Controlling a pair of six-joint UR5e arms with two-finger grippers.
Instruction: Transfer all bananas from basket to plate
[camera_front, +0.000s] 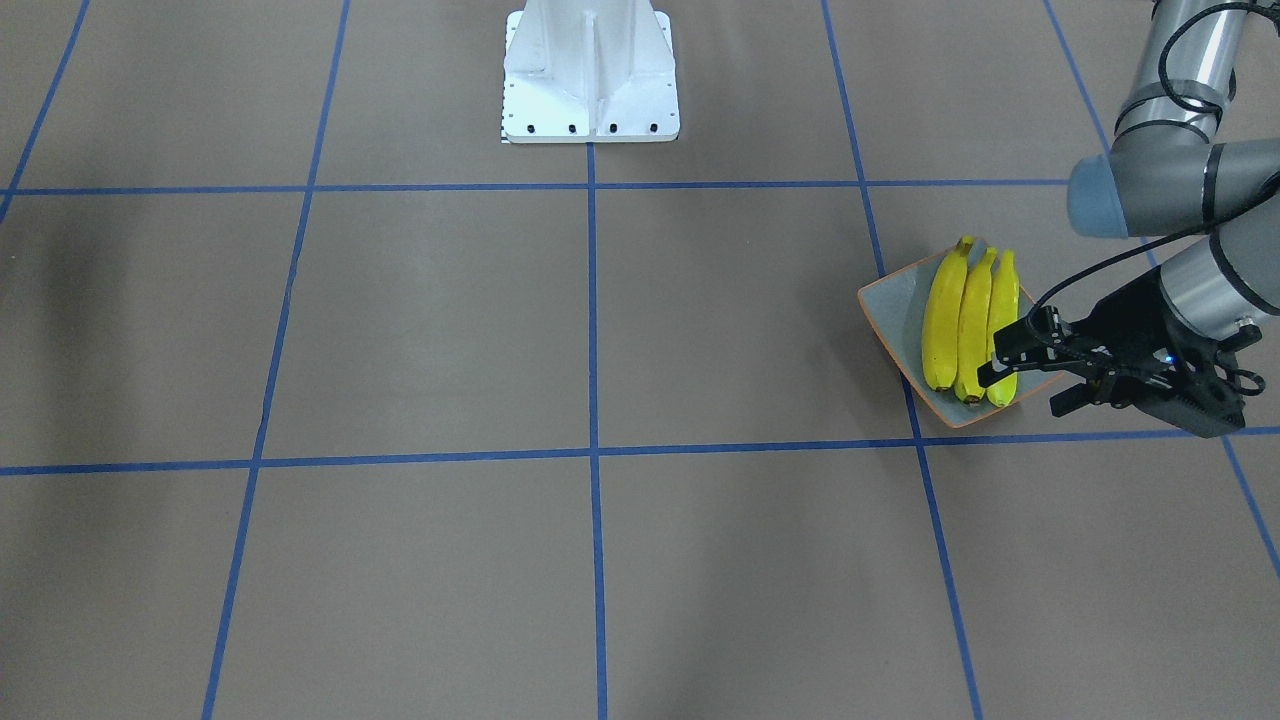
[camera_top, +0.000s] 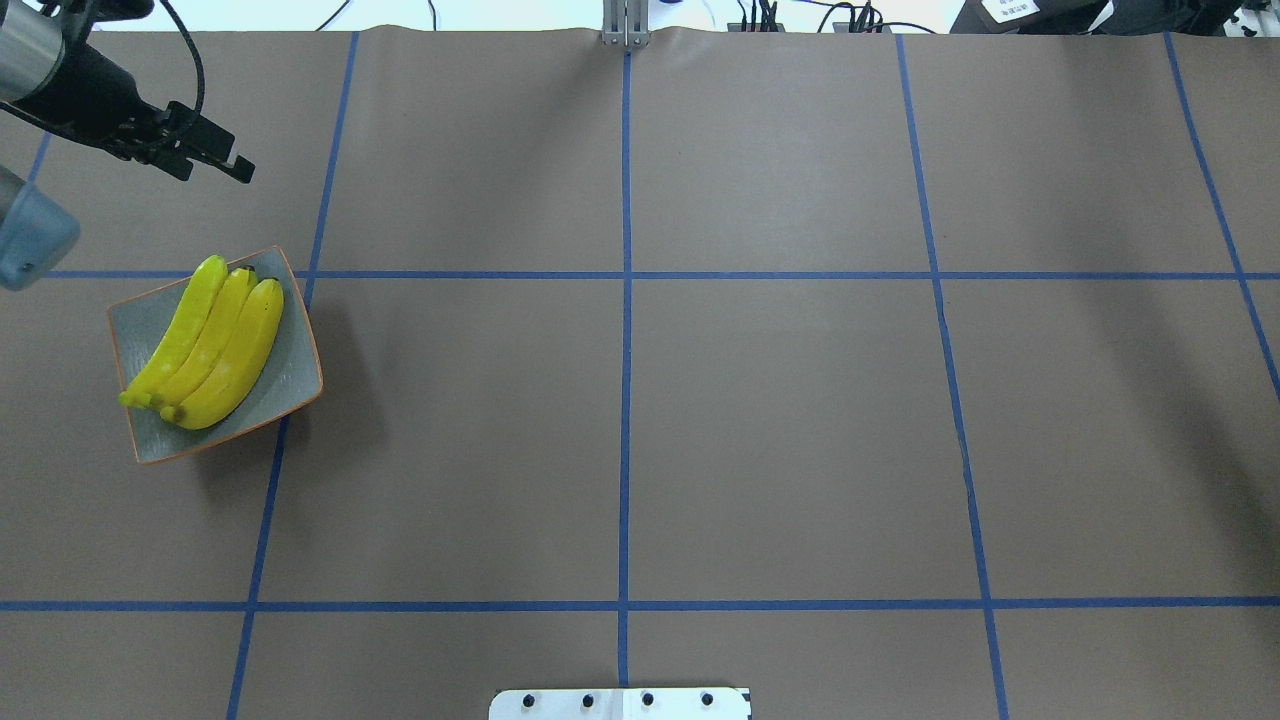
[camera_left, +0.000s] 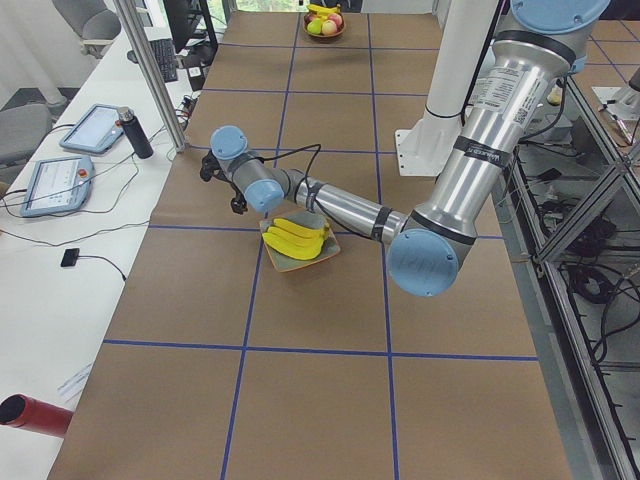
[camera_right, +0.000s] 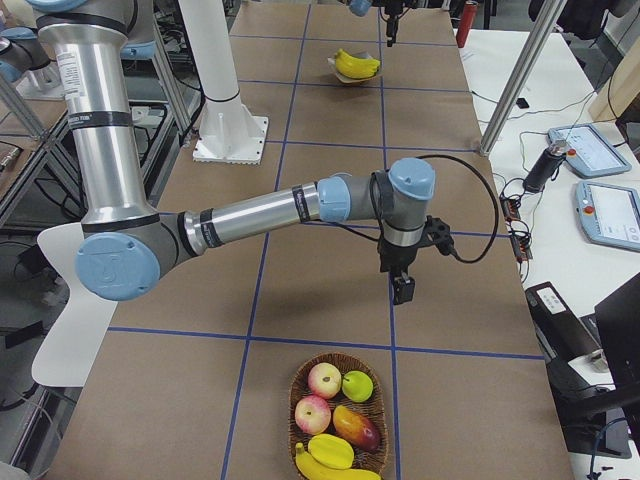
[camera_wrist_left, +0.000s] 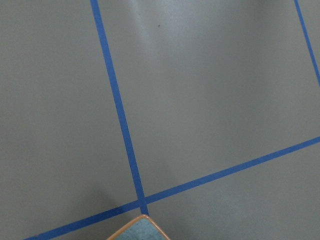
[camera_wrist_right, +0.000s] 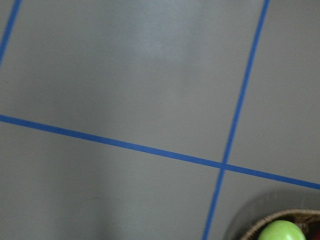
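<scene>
Left end of the counter: three bananas lie side by side on the plate. My left tool hangs just beside the plate, fingers spread and holding nothing. Right end: the right tool hovers near the basket; it is spread. At least one banana lies in the basket among other fruit. Judgement: the task is mostly done, and that banana is left to move.

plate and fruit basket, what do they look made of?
Plate: probably glazed ceramic or stoneware, with a smooth grey-blue face and a thin orange-brown rim. Melamine can't be ruled out.
Basket: woven wicker or rattan, brown and matte. Woven strands show along its rim.
</scene>
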